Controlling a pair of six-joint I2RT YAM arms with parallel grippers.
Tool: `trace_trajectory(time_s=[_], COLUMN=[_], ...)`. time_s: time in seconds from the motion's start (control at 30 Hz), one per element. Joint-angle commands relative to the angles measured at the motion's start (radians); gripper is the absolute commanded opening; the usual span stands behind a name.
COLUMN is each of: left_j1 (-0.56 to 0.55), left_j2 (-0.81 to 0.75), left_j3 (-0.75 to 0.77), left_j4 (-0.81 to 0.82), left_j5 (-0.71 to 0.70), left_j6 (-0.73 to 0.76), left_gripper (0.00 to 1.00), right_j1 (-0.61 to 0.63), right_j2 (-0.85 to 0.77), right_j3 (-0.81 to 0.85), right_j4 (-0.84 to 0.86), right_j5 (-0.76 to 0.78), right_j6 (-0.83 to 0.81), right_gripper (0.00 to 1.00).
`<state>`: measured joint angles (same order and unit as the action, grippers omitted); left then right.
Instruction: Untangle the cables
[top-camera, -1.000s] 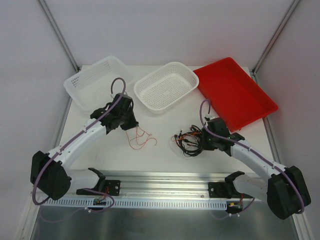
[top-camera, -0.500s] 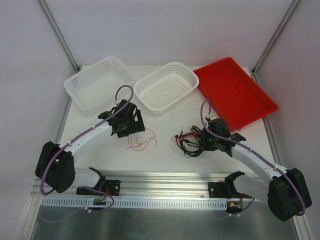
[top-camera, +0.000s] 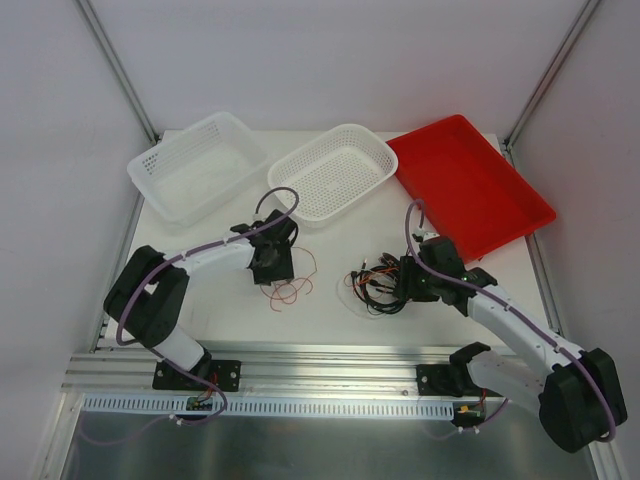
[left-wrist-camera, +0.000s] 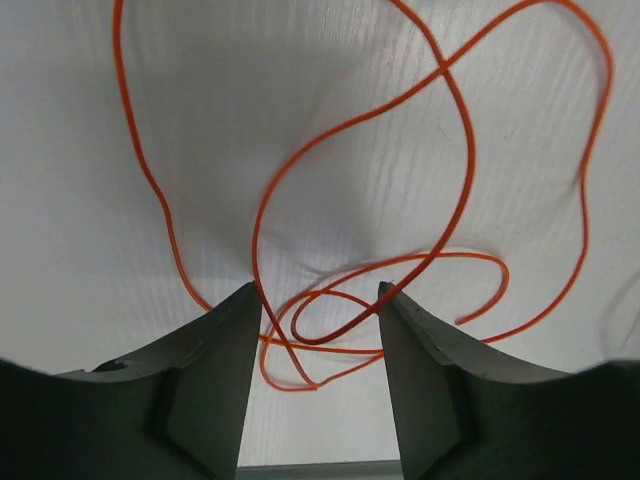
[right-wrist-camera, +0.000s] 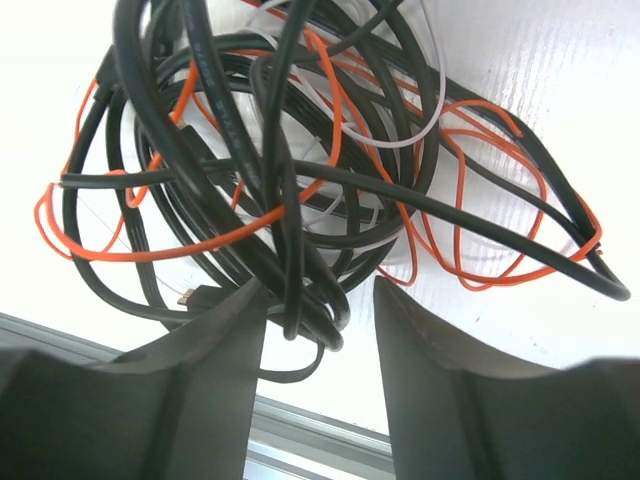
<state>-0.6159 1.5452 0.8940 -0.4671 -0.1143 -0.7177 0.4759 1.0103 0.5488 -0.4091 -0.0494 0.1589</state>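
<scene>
A single red-orange wire lies in loose loops on the white table, left of centre and well apart from the rest, which suggests it has been freed and laid aside on purpose. The left gripper hangs just over its nearest loops with its jaws apart. Strands run between the fingers, but nothing is pinched. To the right sits the tangle of cables, black, red-orange and a few pale strands wound through one another. The right gripper is low at its near edge, jaws spread, with black strands in the gap but not clamped. It probably sits there to anchor or pick at the knot. A rectangular white basket, a rounded white basket and a red tray stand along the far side, likely meant for sorted wires.
</scene>
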Motion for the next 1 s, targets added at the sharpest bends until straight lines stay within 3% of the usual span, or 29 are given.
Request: trace_trajectory(time_s=[0.0,0.07,0.1,0.2,0.37,0.53,0.73,0.97], left_j1=[-0.01,-0.019,-0.021,-0.03,-0.03,-0.028,-0.027,-0.002], left_j2=[0.047,0.065,0.066,0.038,-0.068,-0.172,-0.237,-0.128], left_j3=[0.051,0.068,0.072,0.092,0.129,0.259,0.502,0.854], left_j4=[0.015,0.013,0.013,0.012,-0.001,-0.051,-0.111,-0.14], left_j5=[-0.042,-0.042,-0.044,-0.058,-0.088,-0.113,-0.113,-0.067], left_j6=[0.012,0.014,0.015,0.026,0.066,0.107,0.165,0.221], left_gripper=[0.48,0.34,0.18,0.0,0.0,0.0,0.0,0.0], right_j1=[0.001,0.003,0.001,0.001,0.001,0.0,0.0,0.001], right_j2=[-0.032,-0.041,-0.045,-0.059,-0.087,-0.122,-0.183,-0.24], right_j3=[0.045,0.048,0.046,0.049,0.068,0.108,0.146,0.186], right_j4=[-0.022,-0.03,-0.033,-0.045,-0.076,-0.126,-0.178,-0.224], right_j5=[-0.003,0.0,0.005,0.011,0.028,0.043,0.083,0.085], right_j6=[-0.019,-0.021,-0.025,-0.027,-0.038,-0.056,-0.079,-0.091], right_gripper=[0.53,0.58,0.6,0.66,0.82,0.94,0.99,1.0])
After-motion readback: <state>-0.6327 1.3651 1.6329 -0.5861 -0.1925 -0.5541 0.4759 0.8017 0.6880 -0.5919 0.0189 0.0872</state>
